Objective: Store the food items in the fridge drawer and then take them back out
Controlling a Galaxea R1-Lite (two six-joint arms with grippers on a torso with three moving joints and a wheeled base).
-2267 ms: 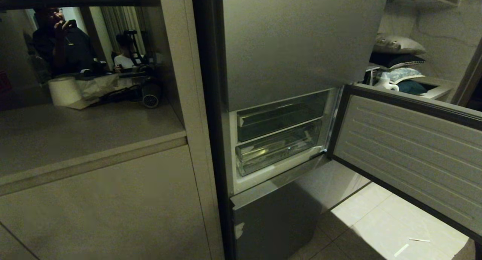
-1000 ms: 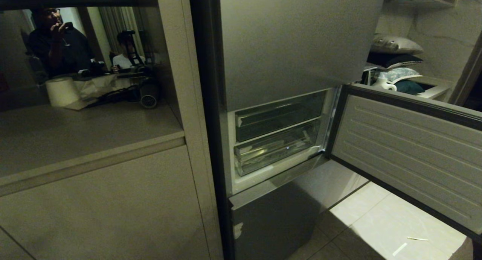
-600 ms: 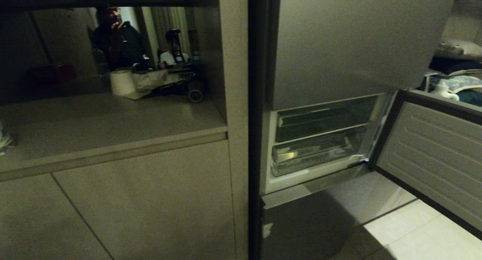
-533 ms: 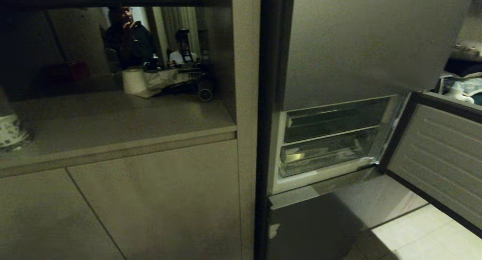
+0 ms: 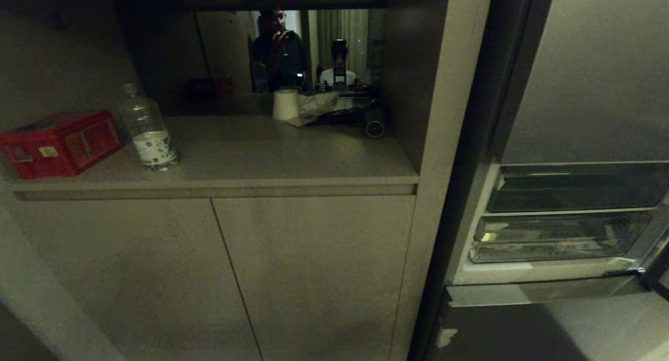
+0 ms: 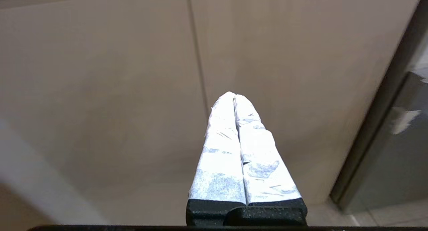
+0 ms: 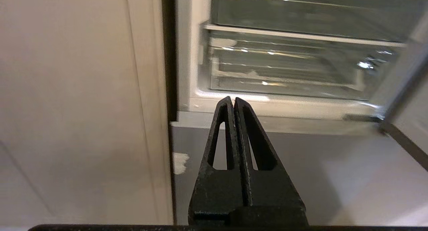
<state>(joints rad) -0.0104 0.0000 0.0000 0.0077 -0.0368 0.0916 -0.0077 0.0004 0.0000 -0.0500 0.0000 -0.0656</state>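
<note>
The fridge drawer (image 5: 559, 238) sat low in the opened fridge at the right of the head view, pushed home under a darker, flatter drawer (image 5: 575, 191), its clear front lip catching a few glints. The food sat well apart from it on the counter (image 5: 272, 157) to the left: a red box (image 5: 62, 141) near the counter's left end and a water bottle (image 5: 148, 128) standing upright just beside it. Neither arm showed in the head view. The left gripper (image 6: 234, 100) pointed at the cabinet doors (image 6: 133, 74), its white-wrapped fingers pressed together on nothing; the right gripper (image 7: 233, 102) pointed toward the drawer from in front and below, black fingers likewise pressed together and empty. By the look of it, the drawer was light, stiff plastic, smooth and a bit slippery, likely to slide on its runners and to bind if pulled off-centre, so the middle of the top edge of that front lip seemed the place to hook it. The bottle looked round, slick and nearly empty, hence light and easily tipped; its waist at the label seemed the better hold. The box looked rigid and flat-sided, best pinched across its narrow width.
</note>
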